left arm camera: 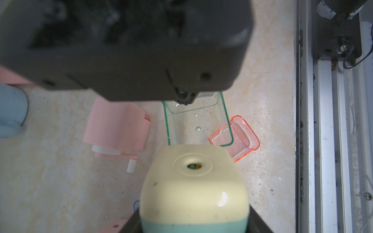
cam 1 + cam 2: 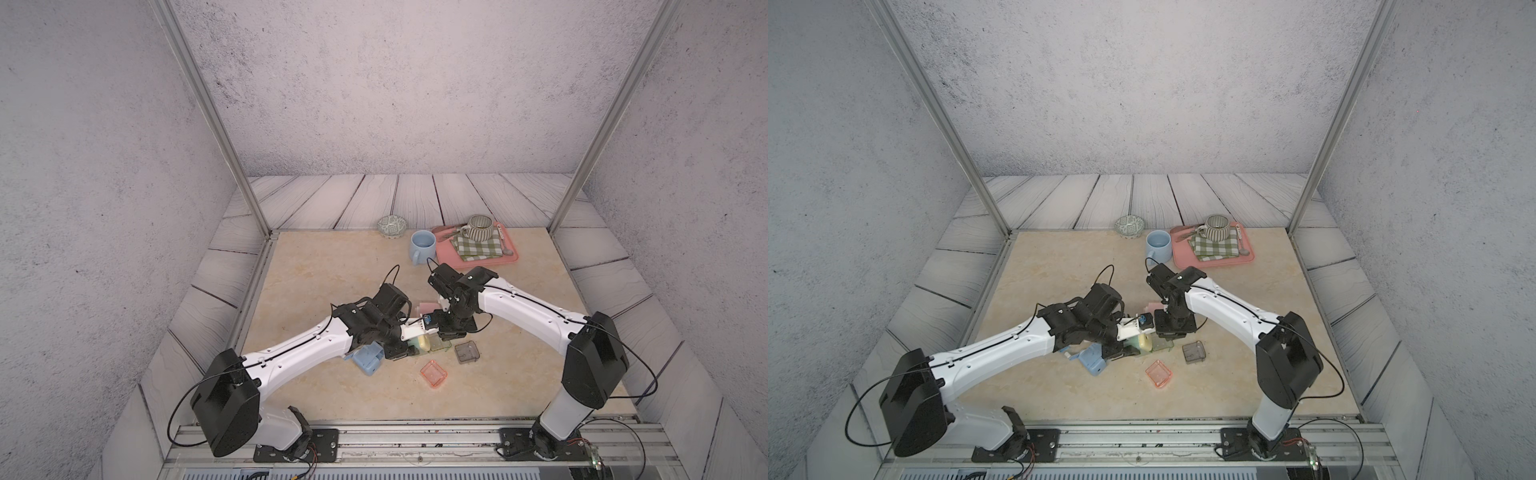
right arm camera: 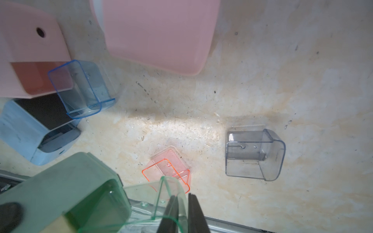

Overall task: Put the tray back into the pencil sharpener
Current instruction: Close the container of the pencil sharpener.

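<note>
Green translucent plastic is pinched between the narrow jaws of the right gripper (image 3: 182,215): the green tray (image 1: 193,121) is held by one wall, with its end at the open slot of the cream-and-green pencil sharpener (image 1: 193,181) and most of it outside. The sharpener's body is clamped in the left gripper (image 1: 193,228). An orange tray (image 3: 167,171) is seen on the tabletop (image 3: 282,80) near the held one. A grey tray (image 3: 254,155) lies further off, and a blue tray (image 3: 80,88) lies against a blue sharpener (image 3: 26,129).
</note>
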You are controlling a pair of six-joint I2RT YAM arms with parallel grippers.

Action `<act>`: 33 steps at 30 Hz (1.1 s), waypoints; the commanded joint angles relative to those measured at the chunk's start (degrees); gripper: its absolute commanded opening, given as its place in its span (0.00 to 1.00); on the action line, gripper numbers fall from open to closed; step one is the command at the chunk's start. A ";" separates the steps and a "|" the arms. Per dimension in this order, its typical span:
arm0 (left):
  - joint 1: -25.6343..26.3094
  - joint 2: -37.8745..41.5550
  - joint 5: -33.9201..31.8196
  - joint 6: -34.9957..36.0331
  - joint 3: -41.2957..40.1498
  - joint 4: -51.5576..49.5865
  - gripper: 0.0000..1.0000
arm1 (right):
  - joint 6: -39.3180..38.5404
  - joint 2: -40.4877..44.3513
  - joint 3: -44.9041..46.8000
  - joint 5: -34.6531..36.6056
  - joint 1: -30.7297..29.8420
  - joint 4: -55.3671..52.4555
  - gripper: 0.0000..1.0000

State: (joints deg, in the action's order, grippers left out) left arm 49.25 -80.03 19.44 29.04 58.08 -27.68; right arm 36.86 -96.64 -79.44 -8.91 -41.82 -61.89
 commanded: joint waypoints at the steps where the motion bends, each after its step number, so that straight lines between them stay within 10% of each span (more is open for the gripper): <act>1: 1.22 -0.33 0.73 -1.01 0.21 3.98 0.15 | 1.89 1.41 -0.09 -5.82 -0.61 4.19 0.13; 19: 1.78 -0.96 1.55 -3.93 -0.71 6.61 0.15 | 7.02 3.35 4.25 -14.14 0.25 12.86 0.15; 33: 2.95 2.24 -0.87 13.31 -5.25 12.73 0.13 | 2.00 2.69 2.74 -17.35 0.34 7.34 0.10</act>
State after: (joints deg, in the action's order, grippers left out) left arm 50.72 -79.31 15.97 36.32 53.80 -24.10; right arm 38.98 -96.01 -74.83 -16.51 -40.49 -58.22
